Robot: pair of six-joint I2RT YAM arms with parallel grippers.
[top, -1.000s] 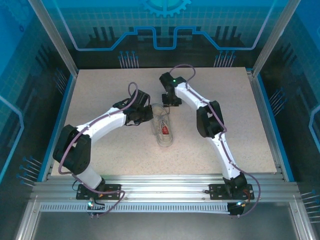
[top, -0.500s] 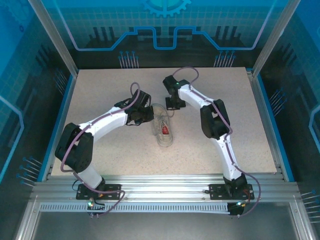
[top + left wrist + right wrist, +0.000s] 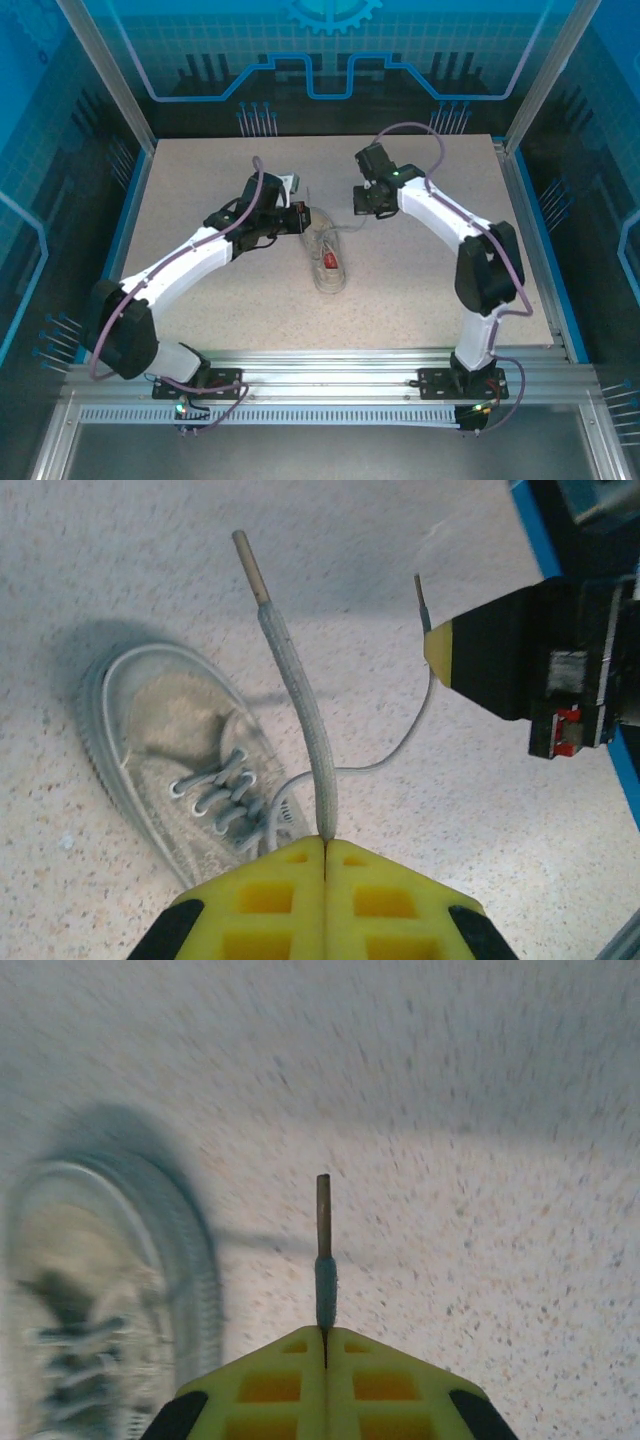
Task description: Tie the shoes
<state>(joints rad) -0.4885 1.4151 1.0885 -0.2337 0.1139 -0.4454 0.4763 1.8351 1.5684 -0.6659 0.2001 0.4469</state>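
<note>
The shoe (image 3: pixel 327 262) is a small whitish-grey sneaker lying in the middle of the table, with a red patch inside. My left gripper (image 3: pixel 303 217) hovers by its far left end, shut on one lace (image 3: pixel 296 685) that stands stiffly out of the yellow fingertips (image 3: pixel 325 842). My right gripper (image 3: pixel 362 204) is off the shoe's far right end, shut on the other lace's tip (image 3: pixel 325 1260). In the left wrist view the right gripper (image 3: pixel 438 648) holds a thin lace (image 3: pixel 412 730) that curves back to the shoe (image 3: pixel 165 745). The right wrist view has the shoe (image 3: pixel 95 1290) blurred at lower left.
The speckled tabletop (image 3: pixel 220 300) is bare around the shoe. Blue rails (image 3: pixel 528 235) and metal frame posts border the table, and an aluminium rail (image 3: pixel 320 365) runs along the near edge by the arm bases.
The right gripper closed on its lace tip and drew it right, away from the shoe. The left arm lifted its lace higher.
</note>
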